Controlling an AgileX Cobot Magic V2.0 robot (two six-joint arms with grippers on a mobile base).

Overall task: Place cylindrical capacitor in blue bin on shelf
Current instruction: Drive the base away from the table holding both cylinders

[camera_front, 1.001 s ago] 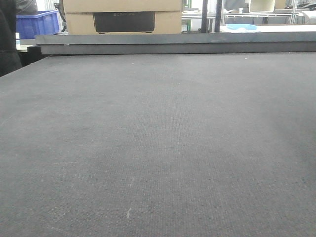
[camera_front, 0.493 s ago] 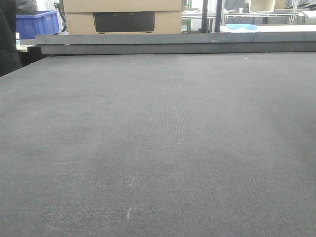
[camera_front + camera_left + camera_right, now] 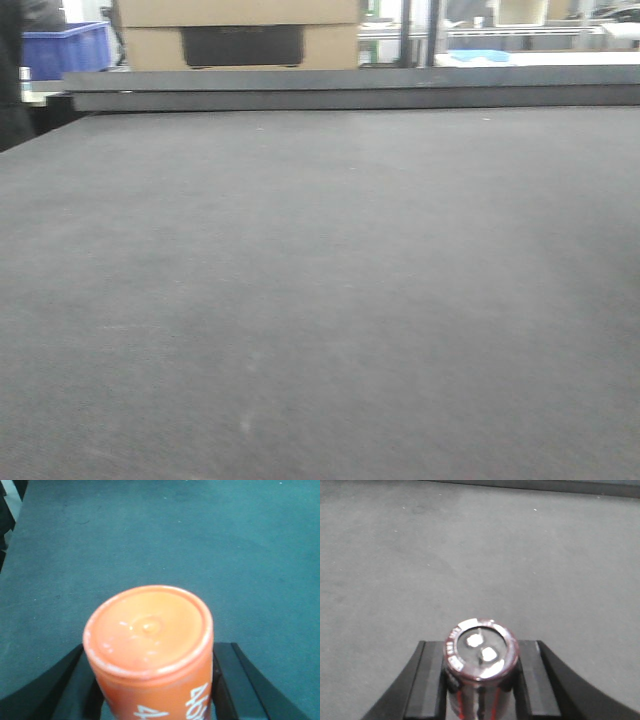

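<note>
Right wrist view gives me one cylindrical capacitor [image 3: 480, 652] standing upright between the right gripper [image 3: 481, 682] jaws, which clamp its sides (I count two pale terminals on its silvery top), with the dark mat [image 3: 470, 555] beyond it. My left gripper [image 3: 150, 692] is closed around one orange cylinder [image 3: 147, 630]. From the front I count one blue crate [image 3: 65, 50], far back on the left.

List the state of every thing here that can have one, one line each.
Left end effector: shut on the orange cylinder.
Orange cylinder: gripped by its sides, end facing the camera.
Right end effector: shut on the capacitor.
Capacitor: gripped by its sides, terminal end facing the camera.
Blue bin: far back left, contents hidden.
</note>
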